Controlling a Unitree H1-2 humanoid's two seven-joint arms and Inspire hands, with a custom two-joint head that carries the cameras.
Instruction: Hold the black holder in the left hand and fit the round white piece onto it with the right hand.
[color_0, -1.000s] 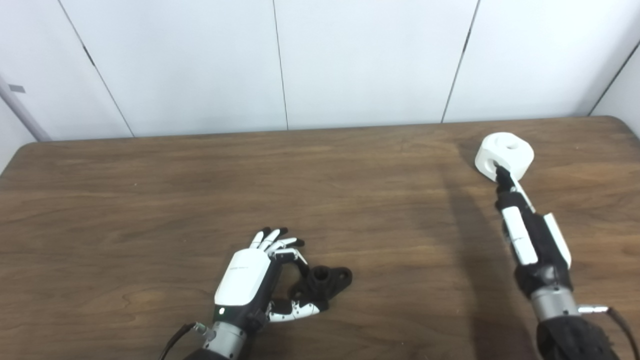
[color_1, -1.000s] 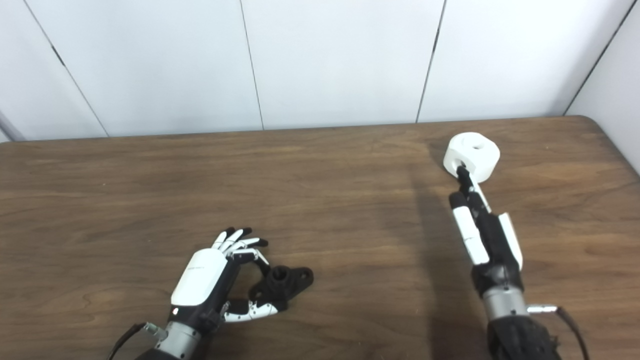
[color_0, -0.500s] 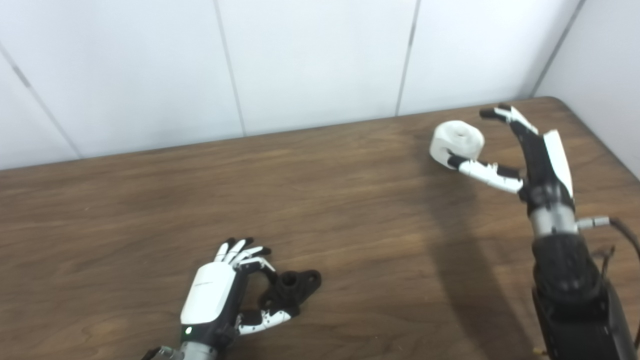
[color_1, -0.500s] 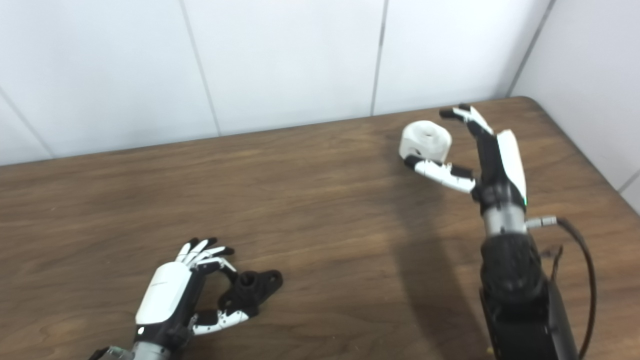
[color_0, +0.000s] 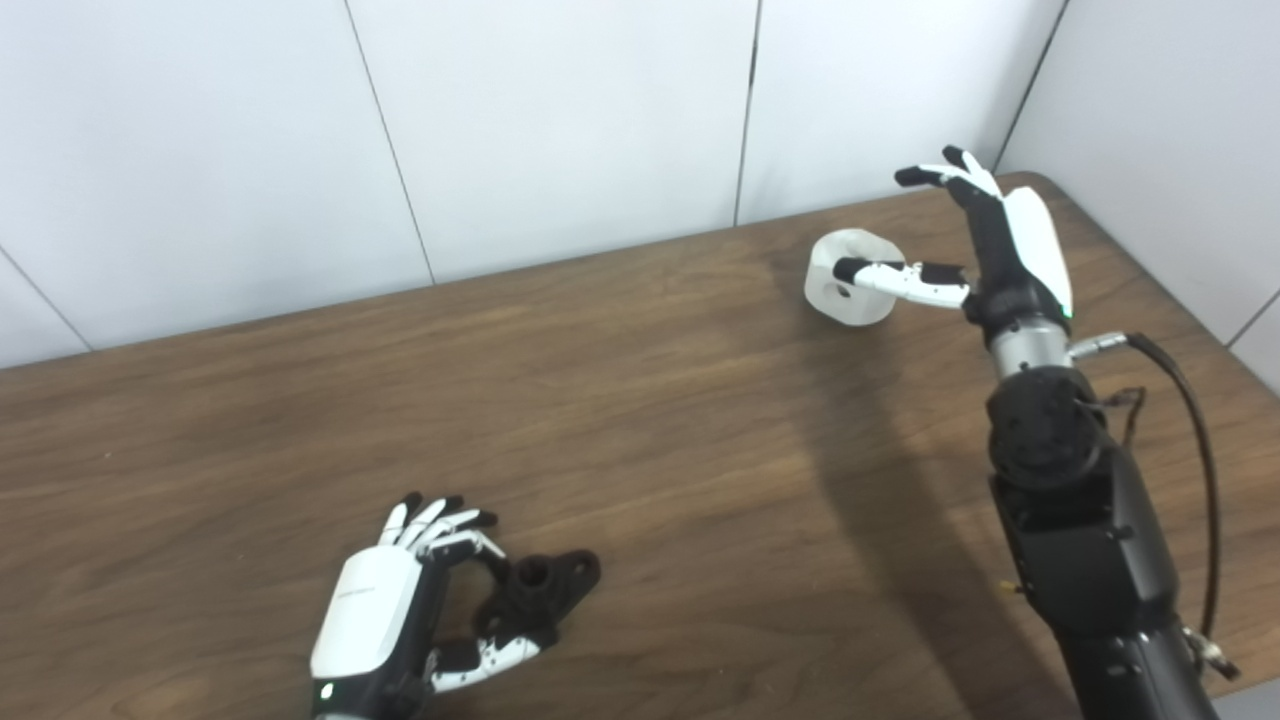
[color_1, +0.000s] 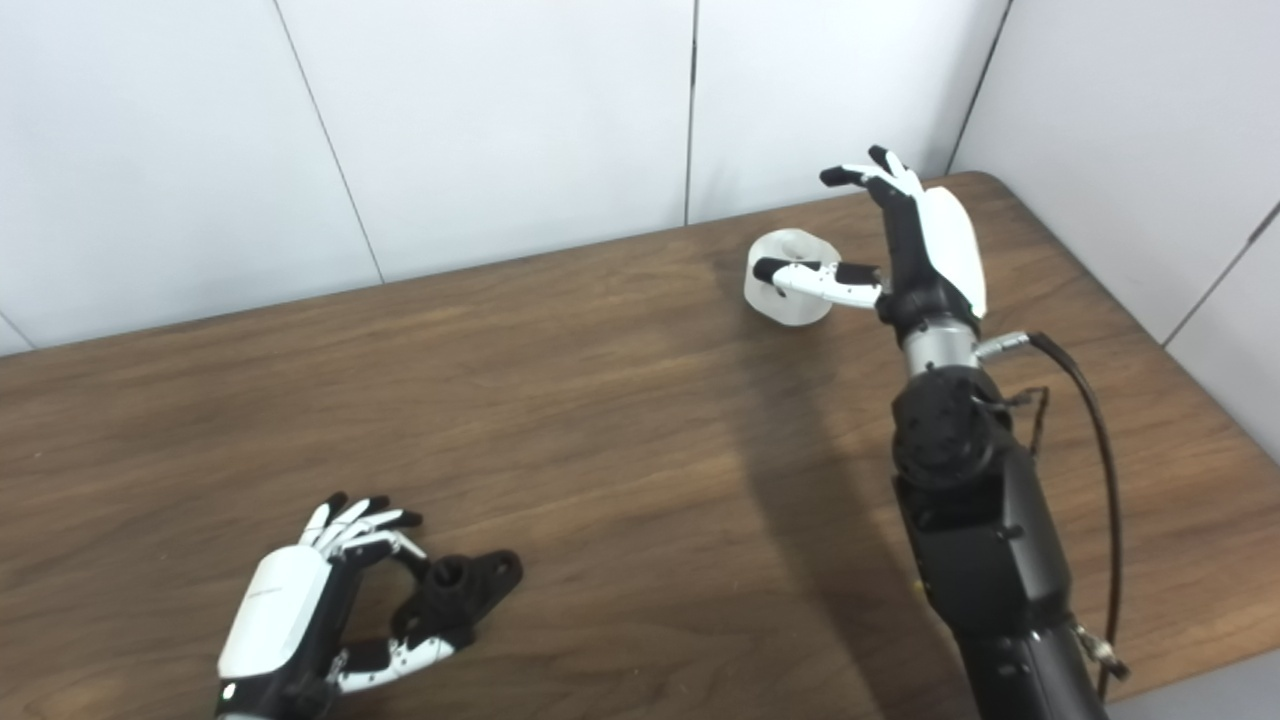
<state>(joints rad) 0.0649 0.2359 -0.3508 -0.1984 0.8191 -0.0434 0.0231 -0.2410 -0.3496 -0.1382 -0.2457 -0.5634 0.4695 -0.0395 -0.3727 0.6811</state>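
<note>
Your right hand (color_0: 1005, 240) is spread wide beside the round white piece (color_0: 848, 291), thumb laid across its front, fingers raised apart above and behind it, not clamped. That piece sits tilted at the far right of the table (color_0: 640, 420). Your left hand (color_0: 400, 610) cups the black holder (color_0: 540, 590) near the table's front edge, thumb and fingers touching it. One piece, one holder.

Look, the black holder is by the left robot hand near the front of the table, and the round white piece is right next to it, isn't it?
Not quite. The black holder is by the left robot hand near the front, but the round white piece is far away at the back right, by the right robot hand. The left eye view shows it.
</note>
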